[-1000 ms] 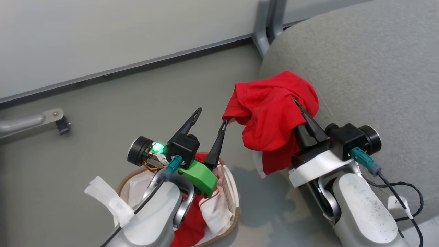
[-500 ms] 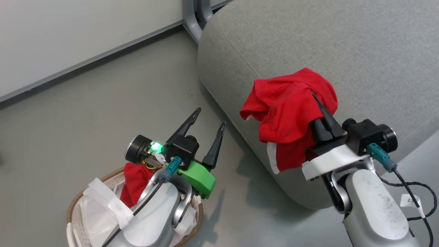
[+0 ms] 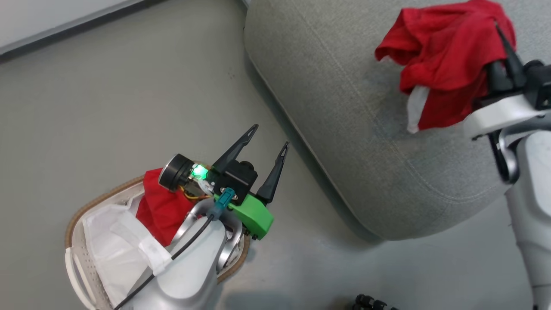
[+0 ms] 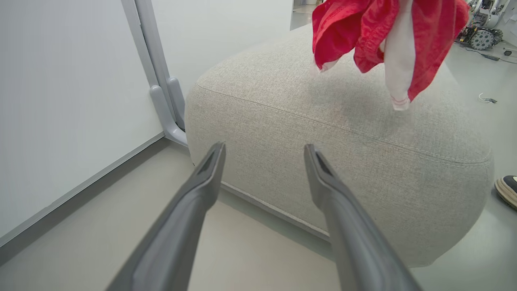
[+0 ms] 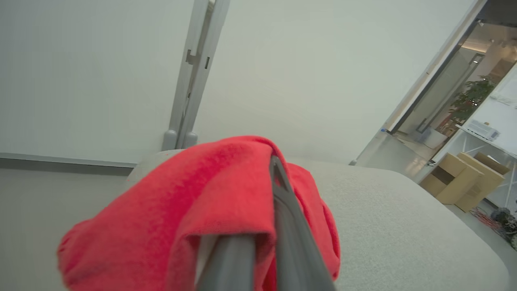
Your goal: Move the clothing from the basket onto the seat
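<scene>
Our right tool, clamped on a bunched fold, holds the limp, seemingly light clothing over the seat at two o'clock; left tool spread.

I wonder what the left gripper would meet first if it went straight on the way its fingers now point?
Most likely the seat: the open left gripper points at the cushion's near side wall, with only bare floor below the line. Depth is hard to judge.

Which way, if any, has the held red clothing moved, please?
Yes: the held clothing moved from the edge of the seat inward, over its top.
</scene>
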Available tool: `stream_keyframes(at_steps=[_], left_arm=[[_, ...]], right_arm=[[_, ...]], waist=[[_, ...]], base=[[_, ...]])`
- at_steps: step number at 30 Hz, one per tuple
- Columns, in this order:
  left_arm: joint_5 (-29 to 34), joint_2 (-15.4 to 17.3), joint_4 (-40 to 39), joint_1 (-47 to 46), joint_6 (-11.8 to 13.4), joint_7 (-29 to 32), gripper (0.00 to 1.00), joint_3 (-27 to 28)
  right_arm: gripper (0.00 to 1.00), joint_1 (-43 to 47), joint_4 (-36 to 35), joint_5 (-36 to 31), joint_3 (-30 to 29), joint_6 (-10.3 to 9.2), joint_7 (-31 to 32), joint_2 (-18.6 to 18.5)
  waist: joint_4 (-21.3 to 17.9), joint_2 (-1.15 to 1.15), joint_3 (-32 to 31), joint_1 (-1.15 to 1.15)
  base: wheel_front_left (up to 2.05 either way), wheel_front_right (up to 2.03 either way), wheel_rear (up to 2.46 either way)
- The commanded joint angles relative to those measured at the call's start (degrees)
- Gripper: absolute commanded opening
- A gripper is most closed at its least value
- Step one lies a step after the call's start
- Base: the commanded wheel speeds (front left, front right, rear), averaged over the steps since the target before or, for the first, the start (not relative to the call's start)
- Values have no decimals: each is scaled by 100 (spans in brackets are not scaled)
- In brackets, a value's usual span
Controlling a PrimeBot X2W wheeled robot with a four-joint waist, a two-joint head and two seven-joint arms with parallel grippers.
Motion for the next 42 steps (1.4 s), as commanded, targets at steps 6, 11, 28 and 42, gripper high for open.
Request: stream_keyframes(at_steps=[6, 11, 28, 42], left_arm=[[179, 19, 6, -330, -84, -19, 100, -14], [239, -12, -45, -462, -110, -19, 100, -36], [44, 38, 155, -132, 102, -19, 100, 392], [-16, 39, -216, 616, 433, -20, 100, 1270]], right_arm=[[0, -985, 818, -355, -448, -8, -1, -615], [0, -1521, 1531, -579, -1074, -9, -1, -970], [100, -670, 1813, -1152, -1869, -9, -1, -185], [100, 620, 692, -220, -517, -8, -1, 229]], waist=[[702, -1, 882, 0], [1030, -1, 1211, 0], [1285, -1, 940, 0], [1809, -1, 7, 0]], base=[[0, 0, 0], [0, 0, 0], [0, 0, 0], [0, 0, 0]])
